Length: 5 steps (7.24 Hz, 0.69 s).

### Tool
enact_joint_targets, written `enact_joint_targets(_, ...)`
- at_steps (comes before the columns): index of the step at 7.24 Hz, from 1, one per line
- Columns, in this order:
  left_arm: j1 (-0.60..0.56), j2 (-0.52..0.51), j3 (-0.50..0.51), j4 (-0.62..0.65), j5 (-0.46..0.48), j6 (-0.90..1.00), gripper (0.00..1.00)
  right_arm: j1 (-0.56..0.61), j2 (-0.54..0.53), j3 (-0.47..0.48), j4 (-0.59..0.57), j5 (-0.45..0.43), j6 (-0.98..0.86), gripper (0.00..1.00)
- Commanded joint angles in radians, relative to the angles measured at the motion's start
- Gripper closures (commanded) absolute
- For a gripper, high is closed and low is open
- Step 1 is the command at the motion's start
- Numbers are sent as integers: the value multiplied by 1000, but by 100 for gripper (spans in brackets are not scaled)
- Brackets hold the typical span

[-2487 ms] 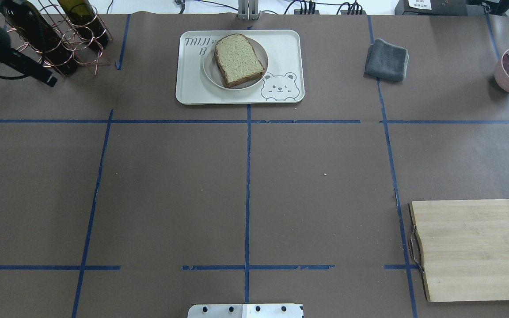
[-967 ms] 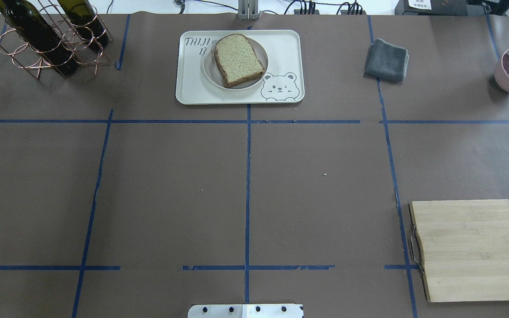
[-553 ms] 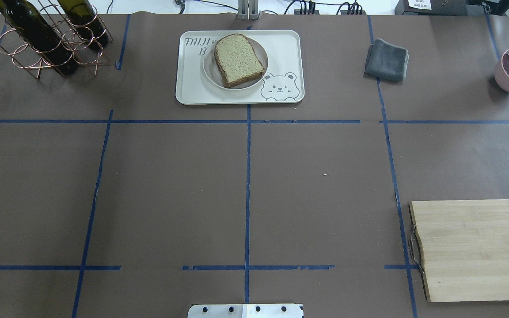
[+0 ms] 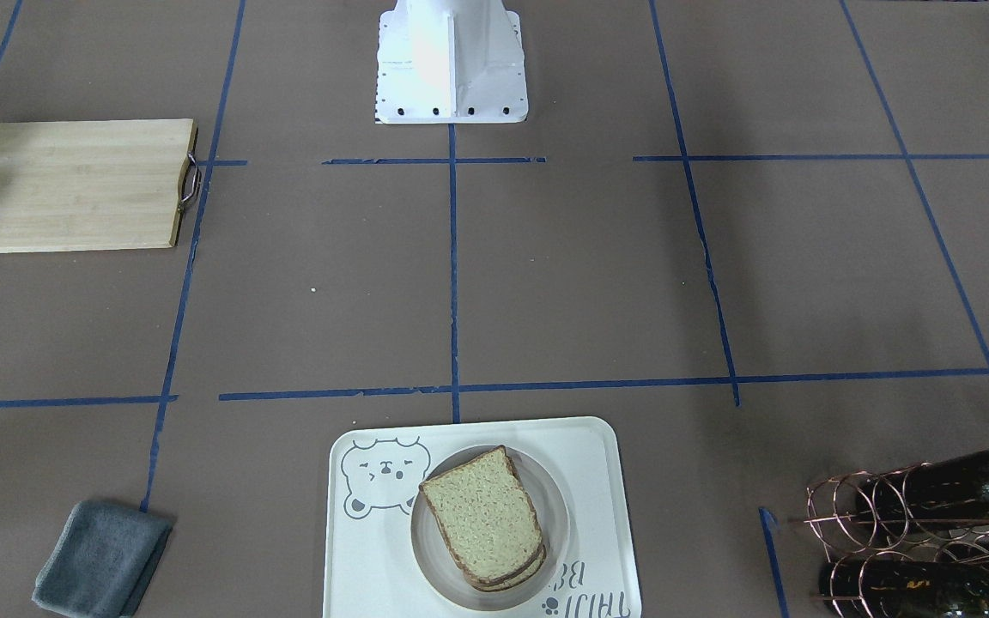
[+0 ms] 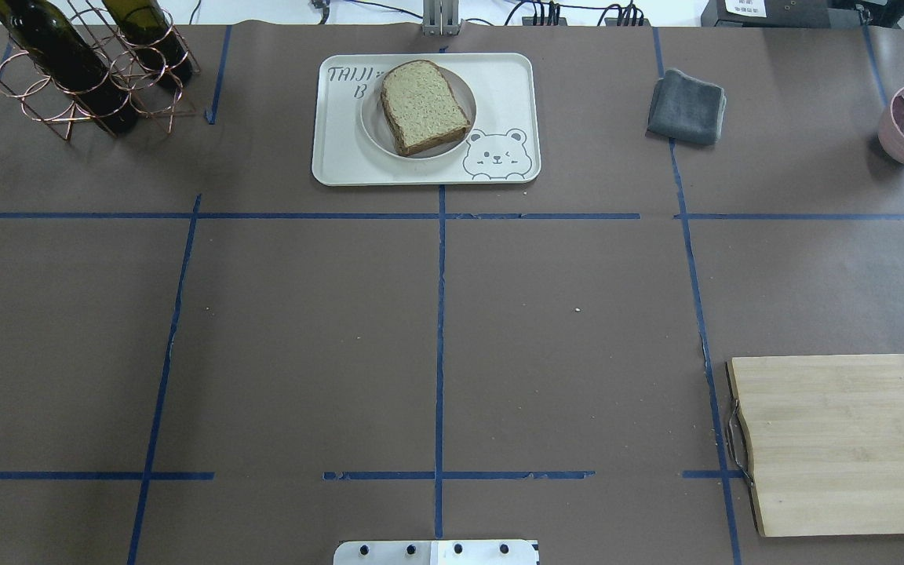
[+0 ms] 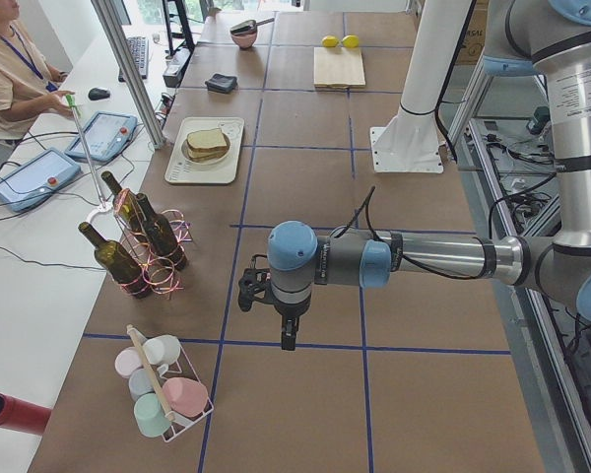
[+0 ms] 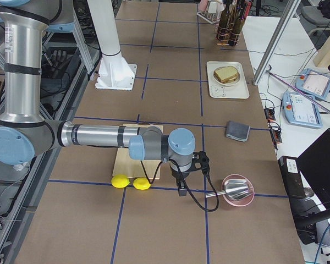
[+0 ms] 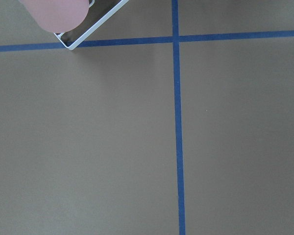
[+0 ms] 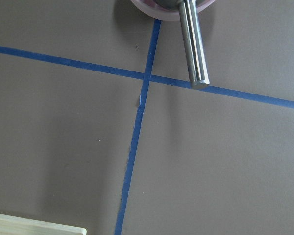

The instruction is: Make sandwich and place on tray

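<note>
So: sandwich [image 5: 424, 107] sits on a round plate [image 5: 373, 135] on the tray [image 5: 342, 161], far middle of the table. Only stacked bread slices show, filling hidden. Grey cloth [image 5: 687, 107] lies well to the tray's right, wine-bottle rack [image 5: 83, 74] well to its left. Left gripper [image 6: 289, 340] hangs over bare paper near that rack. Right gripper [image 7: 181, 188] hangs between cutting board [image 7: 133, 159] and pink bowl [image 7: 237, 190]. Both grippers appear in side views only, so can't tell whether either is spread or closed.

The brown tabletop [image 5: 303, 329] carries the tray [image 5: 508, 82] at its far middle and a folded grey cloth [image 5: 686, 107] to the tray's right. A wooden cutting board [image 5: 844, 439] lies near right, a copper bottle rack [image 5: 66, 119] far left.
</note>
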Motion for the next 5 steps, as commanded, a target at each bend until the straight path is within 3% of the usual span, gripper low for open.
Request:
enact_joint_targets(1,-1,8,-1,-14,-36,-6,0,0,0,0,1,0,0,0)
enact_joint_targets(5,-5,-21,-14,-15,-33,-4,0,0,0,1,1,2,0,0)
